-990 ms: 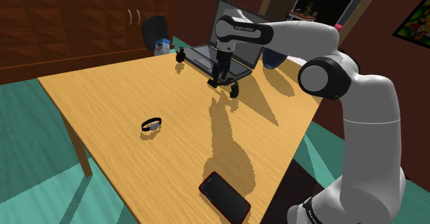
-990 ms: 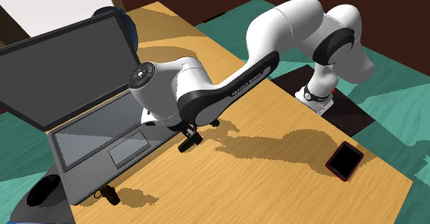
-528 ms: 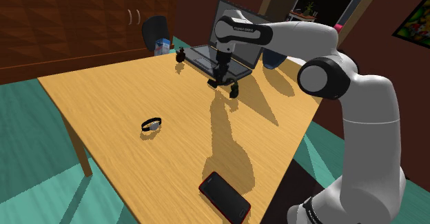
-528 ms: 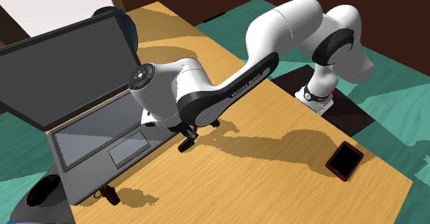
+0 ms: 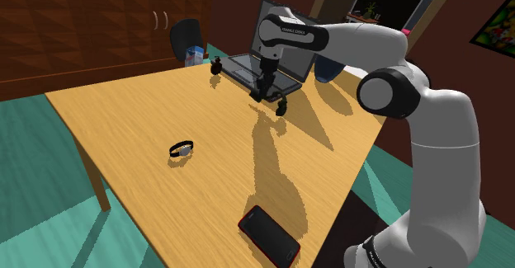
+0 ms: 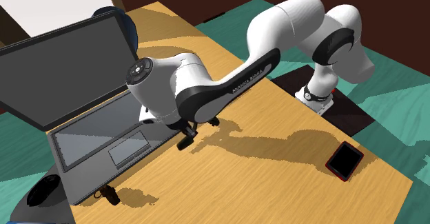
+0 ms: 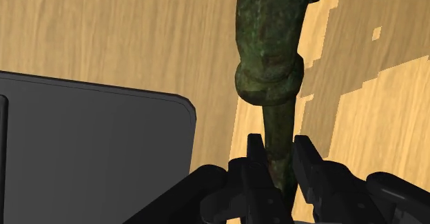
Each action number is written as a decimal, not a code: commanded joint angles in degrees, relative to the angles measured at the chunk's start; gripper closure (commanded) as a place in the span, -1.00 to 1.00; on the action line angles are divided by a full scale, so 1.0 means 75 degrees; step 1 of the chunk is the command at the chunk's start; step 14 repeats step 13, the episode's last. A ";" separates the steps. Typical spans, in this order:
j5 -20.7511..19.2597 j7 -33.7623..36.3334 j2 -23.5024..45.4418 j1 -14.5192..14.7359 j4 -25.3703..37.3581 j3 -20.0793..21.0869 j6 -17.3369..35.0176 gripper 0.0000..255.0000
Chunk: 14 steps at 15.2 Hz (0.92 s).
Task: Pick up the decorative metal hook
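The hook (image 7: 269,43) is a dark, greenish, tarnished metal piece with a knobbed stem. My gripper (image 7: 277,147) is shut on that stem, and both black fingers (image 7: 255,152) press against it. In the shoulder view the gripper (image 5: 262,91) points down over the wooden table (image 5: 148,118), just in front of the laptop. There the hook (image 5: 282,105) sticks out to the right below it. The second exterior view has the gripper (image 6: 187,136) beside the laptop's front corner.
An open grey laptop (image 5: 266,67) (image 6: 103,140) stands right behind the gripper, and its corner (image 7: 89,154) lies close beside the fingers. A wristwatch (image 5: 181,149) lies mid-table. A red-edged phone (image 5: 269,235) sits near the front edge. A small dark figure (image 5: 217,65) stands by the laptop.
The fingers have shut on the hook's stem. The hand has since risen a little, with the hook still between the fingers.
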 commanded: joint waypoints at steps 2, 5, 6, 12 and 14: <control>-0.0002 0.0015 -0.0007 -0.0002 0.0286 0.0000 -0.0294 1.00; -0.0003 0.0026 0.0012 -0.0009 0.0627 0.0001 -0.0615 1.00; -0.0003 0.0030 0.0026 -0.0011 0.0752 0.0001 -0.0727 1.00; -0.0001 0.0052 0.0160 -0.0028 0.1510 0.0005 -0.1350 1.00; 0.0000 0.0052 0.0164 -0.0028 0.1517 0.0005 -0.1353 1.00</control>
